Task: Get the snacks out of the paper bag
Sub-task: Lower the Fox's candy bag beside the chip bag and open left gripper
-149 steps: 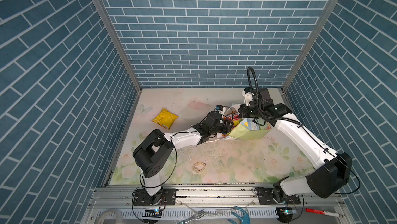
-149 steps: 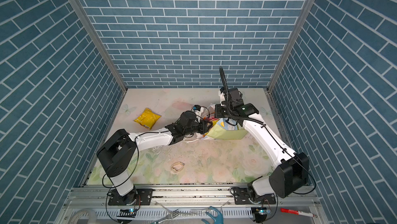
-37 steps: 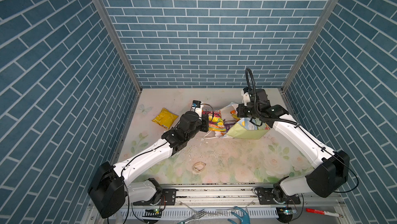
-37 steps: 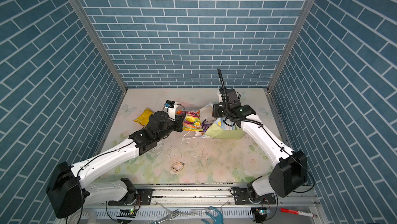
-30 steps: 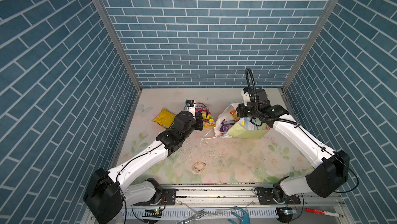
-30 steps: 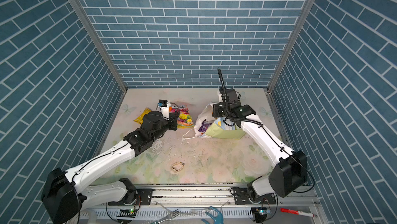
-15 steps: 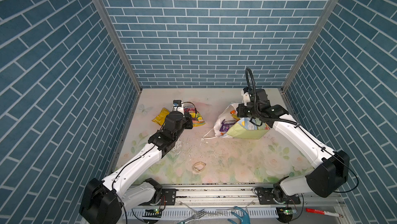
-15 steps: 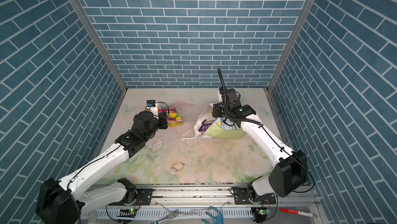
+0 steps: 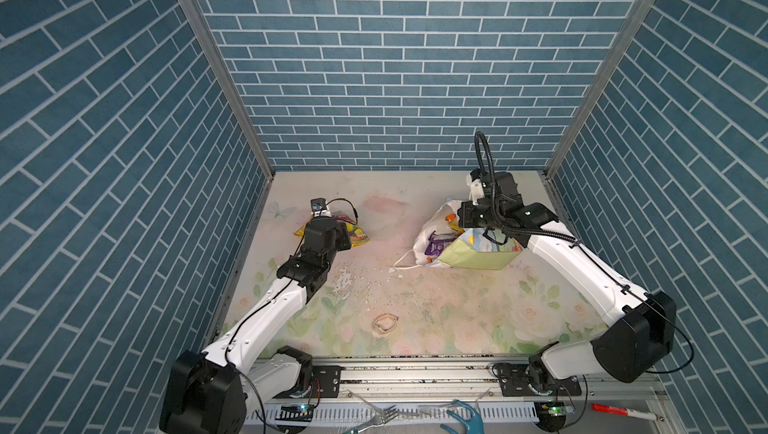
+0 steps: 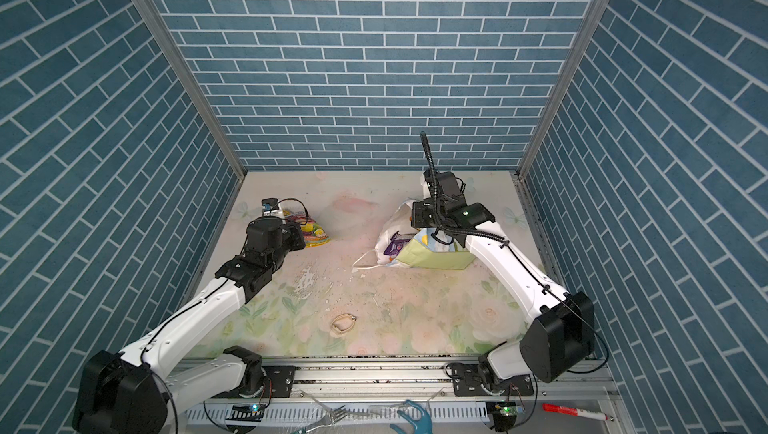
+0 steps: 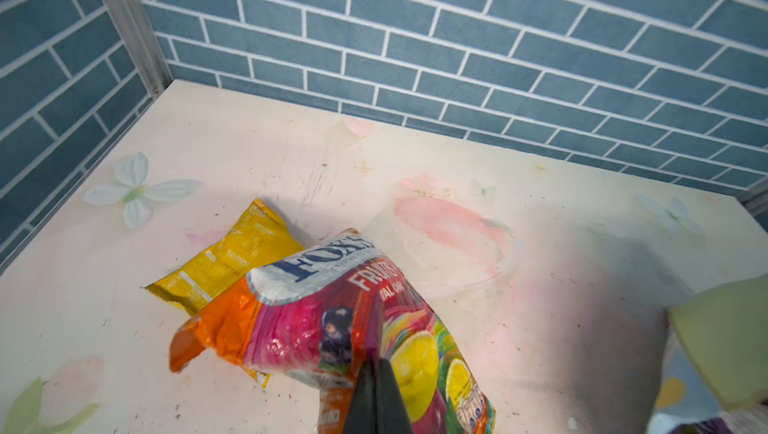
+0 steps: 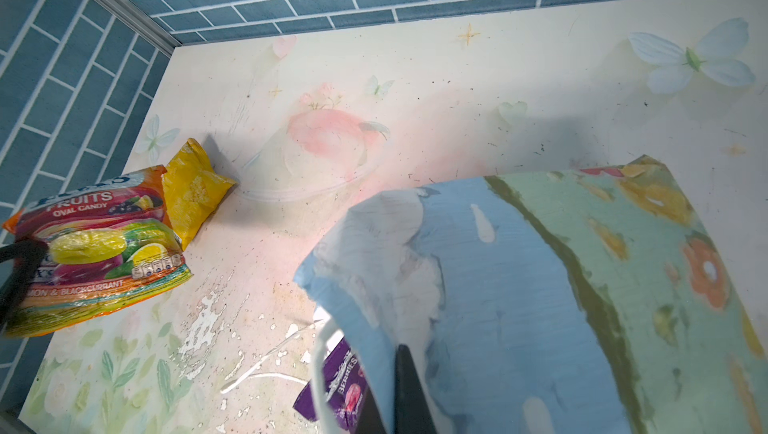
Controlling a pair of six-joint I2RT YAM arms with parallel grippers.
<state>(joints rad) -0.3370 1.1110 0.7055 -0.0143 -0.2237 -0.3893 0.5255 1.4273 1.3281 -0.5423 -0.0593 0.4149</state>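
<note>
Bimanual cell seen from the front, with a floral table top enclosed by blue brick-patterned walls.

**(a) Left arm.** The left gripper is pressed together on a FOX'S candy bag, pinching the crinkly film near one end. In both top views this bag sits at the far left of the table, well apart from the paper bag. Its orange end overlaps a yellow packet that lies flat on the table near the left wall. Whether the two packets touch cannot be told.

**(b) Right arm.** The right gripper is closed on the upper wall of the paper bag, close to its mouth, with the blue-sky print pinched between the jaws.

**(c) Paper bag.** The bag lies on its side at the far right of the table. Its mouth is turned toward the table's middle and its white inside shows.

**(d) Snacks in the bag.**
- A purple packet, printed "BERRIES", lies in the mouth.
- An orange packet shows deeper in, just under the gripper.

**(e) Other items.** A white string handle trails from the mouth onto the table. A small tan loop lies alone near the front edge, between the two arms.
</note>
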